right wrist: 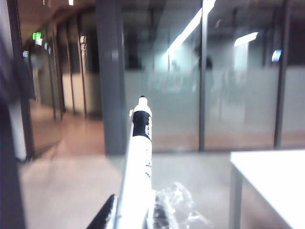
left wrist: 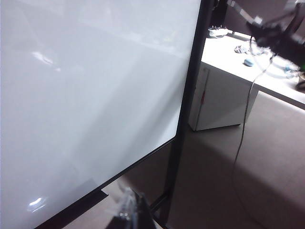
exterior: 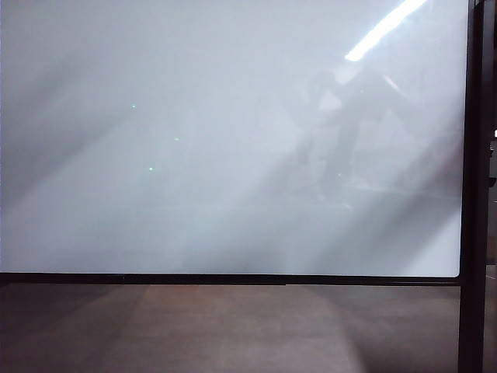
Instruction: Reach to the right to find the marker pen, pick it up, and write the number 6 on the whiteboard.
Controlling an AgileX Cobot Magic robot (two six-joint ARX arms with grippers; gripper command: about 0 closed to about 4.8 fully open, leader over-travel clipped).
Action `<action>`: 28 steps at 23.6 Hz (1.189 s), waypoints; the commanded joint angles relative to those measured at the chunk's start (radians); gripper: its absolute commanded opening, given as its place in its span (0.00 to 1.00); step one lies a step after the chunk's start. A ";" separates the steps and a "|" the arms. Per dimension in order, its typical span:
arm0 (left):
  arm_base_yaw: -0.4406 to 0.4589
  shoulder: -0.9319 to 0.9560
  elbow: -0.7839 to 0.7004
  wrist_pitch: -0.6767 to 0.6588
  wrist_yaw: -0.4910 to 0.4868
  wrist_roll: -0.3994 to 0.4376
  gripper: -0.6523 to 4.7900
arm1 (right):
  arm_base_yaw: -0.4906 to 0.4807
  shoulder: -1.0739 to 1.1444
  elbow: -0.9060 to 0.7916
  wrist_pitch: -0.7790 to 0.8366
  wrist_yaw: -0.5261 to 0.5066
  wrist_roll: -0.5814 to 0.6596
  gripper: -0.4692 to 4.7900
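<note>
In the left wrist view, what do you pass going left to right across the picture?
The whiteboard → its black frame post → a white cabinet → a hanging cable → the blurred right arm up over the table. The left gripper shows only as a blur at the picture's edge.

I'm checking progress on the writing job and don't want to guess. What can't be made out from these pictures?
- Exterior view: neither arm shows; the whiteboard carries only glare and dim reflections, no ink visible.
- Left wrist view: the left gripper is cut off by the picture's edge, so open or shut is unclear.
- Right wrist view: the right gripper holds the marker pen; the whiteboard isn't in view; the background is blurred.
</note>
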 commanded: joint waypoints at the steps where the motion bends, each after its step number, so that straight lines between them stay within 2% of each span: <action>1: 0.001 -0.002 0.007 0.010 0.001 0.004 0.11 | -0.001 -0.150 0.003 -0.024 0.019 0.055 0.16; 3: 0.001 -0.002 0.007 0.010 0.000 0.004 0.11 | 0.016 -0.307 0.003 -0.092 0.019 0.111 0.16; 6: 0.001 -0.002 0.007 0.010 0.001 0.004 0.11 | 0.117 -0.485 0.006 -0.211 0.027 0.102 0.16; 8: 0.001 -0.002 0.007 0.011 0.000 0.004 0.11 | 0.256 -0.573 0.006 -0.330 0.039 0.095 0.16; 9: 0.001 -0.002 0.007 0.011 0.000 0.004 0.11 | 0.293 -0.583 0.006 -0.349 0.047 0.090 0.16; 10: 0.001 -0.002 0.007 0.010 0.001 0.003 0.11 | 0.394 -0.595 0.006 -0.383 0.063 0.051 0.16; 12: 0.001 -0.002 0.007 0.005 0.001 0.003 0.11 | 0.524 -0.594 0.006 -0.426 0.101 -0.017 0.16; 14: 0.001 -0.002 0.007 -0.004 0.001 0.003 0.11 | 0.680 -0.588 0.007 -0.481 0.170 -0.100 0.16; 17: 0.001 -0.002 0.007 -0.005 0.001 0.003 0.11 | 0.843 -0.544 0.018 -0.484 0.282 -0.227 0.16; 21: 0.001 -0.002 0.007 -0.005 0.001 0.003 0.11 | 0.937 -0.445 0.076 -0.486 0.294 -0.243 0.16; 24: 0.001 -0.002 0.007 -0.006 0.001 0.003 0.11 | 0.953 -0.363 0.134 -0.483 0.309 -0.243 0.16; 28: 0.001 -0.002 0.007 -0.006 0.001 0.003 0.11 | 0.953 -0.310 0.151 -0.470 0.429 -0.243 0.16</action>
